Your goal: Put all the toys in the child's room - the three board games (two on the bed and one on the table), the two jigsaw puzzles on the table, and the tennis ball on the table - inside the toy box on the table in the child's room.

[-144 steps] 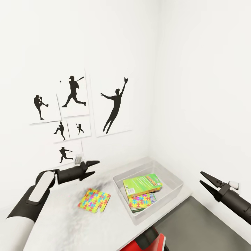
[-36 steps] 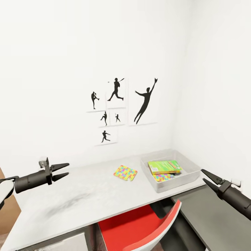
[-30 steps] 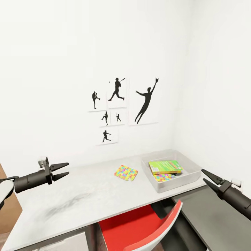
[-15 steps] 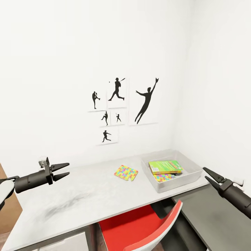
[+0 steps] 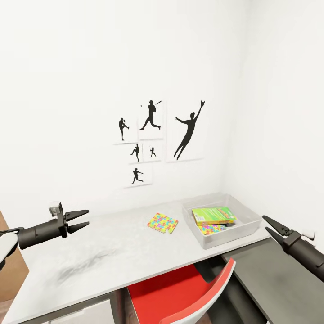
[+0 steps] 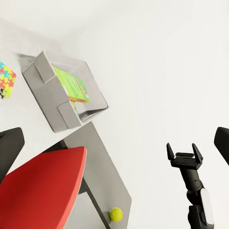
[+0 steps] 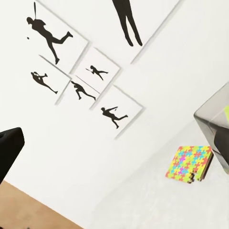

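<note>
On the table [image 5: 112,252], a jigsaw puzzle [image 5: 162,222] beside the toy box [image 5: 234,231].

1. White walls [image 5: 90,67] meet in a corner behind the desk [image 5: 112,252].
2. Black athlete silhouette pictures [image 5: 155,137] hang above the desk.
3. A red chair [image 5: 180,294] sits tucked under the desk.
4. A lower dark grey cabinet [image 5: 270,283] adjoins the desk beside the chair.
</note>
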Robot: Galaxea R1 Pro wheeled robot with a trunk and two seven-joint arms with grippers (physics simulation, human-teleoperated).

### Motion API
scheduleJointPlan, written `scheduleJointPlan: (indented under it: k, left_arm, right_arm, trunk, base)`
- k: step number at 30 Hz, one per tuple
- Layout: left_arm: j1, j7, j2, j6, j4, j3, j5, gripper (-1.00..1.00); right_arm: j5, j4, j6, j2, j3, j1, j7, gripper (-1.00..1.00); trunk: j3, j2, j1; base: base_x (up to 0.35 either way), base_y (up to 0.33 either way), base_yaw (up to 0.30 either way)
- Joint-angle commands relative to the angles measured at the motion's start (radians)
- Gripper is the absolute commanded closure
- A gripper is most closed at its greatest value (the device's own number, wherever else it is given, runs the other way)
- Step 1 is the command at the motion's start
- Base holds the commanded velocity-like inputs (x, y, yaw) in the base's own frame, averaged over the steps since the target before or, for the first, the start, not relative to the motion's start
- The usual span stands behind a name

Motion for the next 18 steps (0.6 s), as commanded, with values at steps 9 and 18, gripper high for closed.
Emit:
scheduleJointPlan:
  k: [9,18]
  left_arm:
    - [0.0,-0.005,0.0,0.003,0.001,0.001,-0.004,-1.0]
    - [0.0,-0.005,0.0,0.003,0.001,0.001,-0.004,-1.0]
  right_arm:
    - [0.0,0.0,0.006,0.002,-0.002,-0.001,0.002,-1.0]
    - [0.0,0.0,0.005,0.005,-0.001,-0.001,0.001,-1.0]
  trunk:
    - [0.0,-0.001,0.0]
    - [0.0,-0.001,0.0]
  base:
    - [-0.001,0.0,0.0]
    - [-0.116,0.057,0.0]
